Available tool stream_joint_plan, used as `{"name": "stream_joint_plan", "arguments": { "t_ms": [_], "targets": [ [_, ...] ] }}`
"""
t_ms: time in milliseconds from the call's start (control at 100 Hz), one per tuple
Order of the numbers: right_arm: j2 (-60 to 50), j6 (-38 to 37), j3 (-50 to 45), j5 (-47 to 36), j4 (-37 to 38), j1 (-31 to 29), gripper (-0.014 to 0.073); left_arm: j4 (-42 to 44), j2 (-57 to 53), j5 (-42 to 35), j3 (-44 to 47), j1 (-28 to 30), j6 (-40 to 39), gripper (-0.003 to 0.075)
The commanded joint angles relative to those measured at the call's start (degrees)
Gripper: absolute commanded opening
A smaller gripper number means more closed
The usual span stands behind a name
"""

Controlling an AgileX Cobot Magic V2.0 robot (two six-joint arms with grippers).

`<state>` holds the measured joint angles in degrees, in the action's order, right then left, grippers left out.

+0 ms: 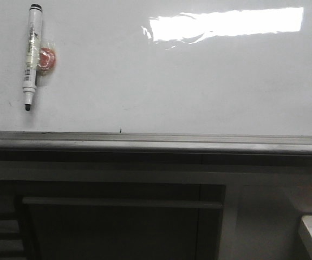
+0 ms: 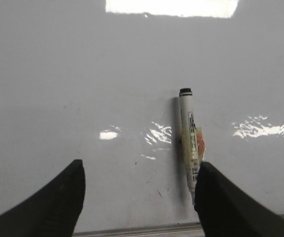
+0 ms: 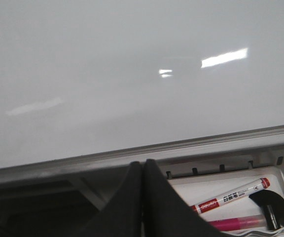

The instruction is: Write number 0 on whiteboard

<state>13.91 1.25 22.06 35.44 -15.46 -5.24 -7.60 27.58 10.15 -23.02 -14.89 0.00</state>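
Inspection finds the whiteboard (image 1: 145, 81) blank: no number 0 is drawn anywhere on its visible surface, so the writing itself has not begun.

The marker (image 1: 31, 57) sits on the board face, upright, black tip downward and cap end upward, backed by a small reddish-orange pad (image 1: 47, 59) that appears to be a magnet or adhesive mount. That mount is judged to be why the pen stays put on the board and presents its barrel for a sideways pinch.

Left claw (image 2: 139, 197): spread wide, holding nothing. In the left wrist view the marker (image 2: 190, 143) stands just beside the inner edge of one finger (image 2: 226, 207), its tip hidden behind that finger; the other finger is well apart from it. The pen is therefore off to one side of the gap rather than centred between the fingers. The stance reads as an approach to pick up the pen; a sideways correction seems needed before closing.

Right claw (image 3: 143, 197): fingers pressed together, nothing between them. It is parked below the board's grey rail (image 3: 181, 148), near a white tray (image 3: 280, 173) holding a red-capped marker (image 3: 230, 197), a pink pen and a dark round item. It appears idle, kept out of the working area.

No desk is visible; a dark cabinet (image 1: 118, 216) stands beneath the rail.
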Motion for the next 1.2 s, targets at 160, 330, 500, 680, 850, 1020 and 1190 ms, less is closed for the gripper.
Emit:
{"name": "stream_joint_plan", "arguments": {
  "t_ms": [160, 330, 500, 680, 850, 1020, 1190],
  "targets": [
    [1.07, 21.82, 1.67, 1.73, -20.54, 0.08, -0.0067, -0.89, 12.37, -12.88, -0.2, -6.14, 0.0, 0.0459],
    [1.07, 23.97, 1.67, 2.3, -26.49, 0.08, -0.0067, -0.89, 19.68, -18.6, -0.2, -11.06, 0.0, 0.0459],
    [1.07, 25.3, 1.67, 3.14, -27.0, 0.08, -0.0067, -0.89, 27.26, -25.72, -0.74, -14.41, 0.0, 0.0459],
    [1.07, 31.95, 2.42, 4.5, -30.54, 0.08, -0.0067, -0.89, 33.83, -29.53, -1.59, -14.65, -0.6, 0.0458],
    [1.07, 35.5, 3.01, 4.39, -32.32, 0.08, -0.0067, -0.98, 36.53, -34.3, -1.84, -14.65, -2.15, 0.0458],
    [1.07, 35.62, 3.01, 4.5, -32.9, 0.08, -0.0067, -0.76, 38.6, -36.49, -2.04, -14.93, -3.3, 0.0451],
    [1.07, 35.62, 3.01, 4.5, -32.9, 0.08, -0.0067, -0.53, 42.24, -39.68, -2.27, -18.62, -3.33, 0.0411]
  ]
}}
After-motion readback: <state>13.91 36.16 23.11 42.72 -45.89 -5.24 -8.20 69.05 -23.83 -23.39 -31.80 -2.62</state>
